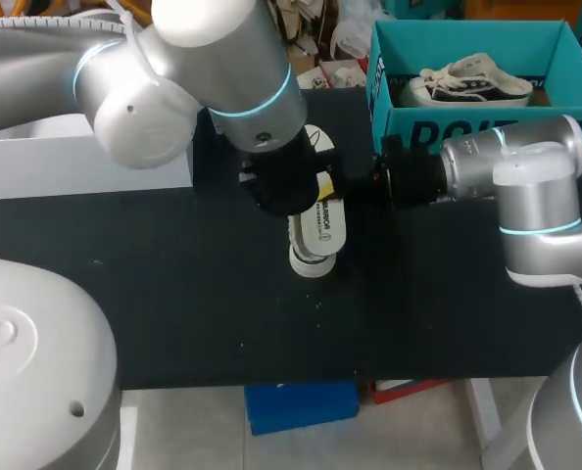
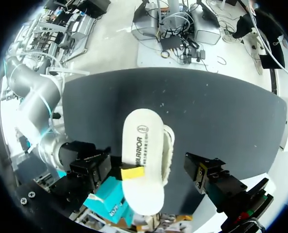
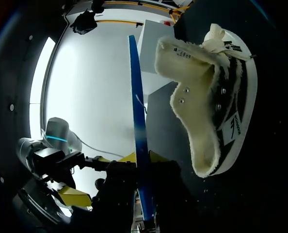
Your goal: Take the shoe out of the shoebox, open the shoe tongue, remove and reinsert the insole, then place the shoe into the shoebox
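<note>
A white canvas shoe (image 3: 216, 97) with black stripes stands on the black table (image 1: 173, 284), its tongue pulled up. My right gripper (image 3: 141, 160) is shut on the rim of the insole (image 2: 141, 150), holding it flat just above the shoe. The insole is white with print on top, and its edge (image 3: 136, 107) shows blue. From above it hides most of the shoe (image 2: 169, 150). My left gripper (image 1: 289, 196) hangs over both, open, with one finger (image 2: 202, 172) beside the insole and not touching it. The teal shoebox (image 1: 389, 117) stands at the back right.
A second shoe (image 1: 472, 83) lies inside the shoebox. A white box (image 1: 66, 162) stands at the table's back left. My right arm (image 1: 531, 196) stretches in front of the shoebox.
</note>
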`<state>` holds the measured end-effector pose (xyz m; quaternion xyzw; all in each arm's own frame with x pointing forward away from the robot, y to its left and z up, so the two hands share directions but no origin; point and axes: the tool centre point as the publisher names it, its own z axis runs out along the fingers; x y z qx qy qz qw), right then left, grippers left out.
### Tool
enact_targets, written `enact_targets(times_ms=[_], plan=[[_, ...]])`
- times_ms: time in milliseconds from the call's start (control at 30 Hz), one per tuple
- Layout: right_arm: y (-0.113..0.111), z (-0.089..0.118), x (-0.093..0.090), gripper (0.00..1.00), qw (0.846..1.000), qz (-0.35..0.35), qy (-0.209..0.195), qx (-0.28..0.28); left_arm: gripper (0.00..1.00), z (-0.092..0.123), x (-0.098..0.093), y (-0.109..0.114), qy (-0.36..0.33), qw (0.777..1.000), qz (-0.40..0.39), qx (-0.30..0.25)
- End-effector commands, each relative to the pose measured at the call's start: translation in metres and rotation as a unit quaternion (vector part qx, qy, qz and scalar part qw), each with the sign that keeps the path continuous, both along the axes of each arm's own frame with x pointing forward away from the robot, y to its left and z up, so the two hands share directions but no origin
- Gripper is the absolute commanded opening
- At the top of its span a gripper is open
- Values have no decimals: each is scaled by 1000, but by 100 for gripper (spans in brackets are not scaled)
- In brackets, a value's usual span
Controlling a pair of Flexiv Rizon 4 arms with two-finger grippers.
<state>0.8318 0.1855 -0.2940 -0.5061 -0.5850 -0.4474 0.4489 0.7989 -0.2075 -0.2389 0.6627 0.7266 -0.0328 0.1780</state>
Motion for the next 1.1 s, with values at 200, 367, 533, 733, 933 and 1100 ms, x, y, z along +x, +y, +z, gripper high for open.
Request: enact_targets(times_ms=[200, 367, 533, 733, 933, 1100], plan=[[1, 0, 1, 0, 1000, 0, 0, -1, 100, 2, 30, -4, 2, 1000, -2, 9], [1, 0, 1, 0, 1000, 0, 0, -1, 100, 7, 51, 1, -1, 1000, -2, 10], [1, 0, 1, 0, 1000, 0, 0, -1, 100, 11, 73, 4, -3, 1000, -4, 8], [1, 0, 1, 0, 1000, 0, 0, -1, 100, 12, 99, 8, -6, 1000, 4, 10], [1, 0, 1, 0, 1000, 0, 0, -1, 100, 12, 125, 11, -5, 1000, 7, 12], [1, 0, 1, 0, 1000, 0, 0, -1, 100, 11, 142, 12, -4, 1000, 11, 12]])
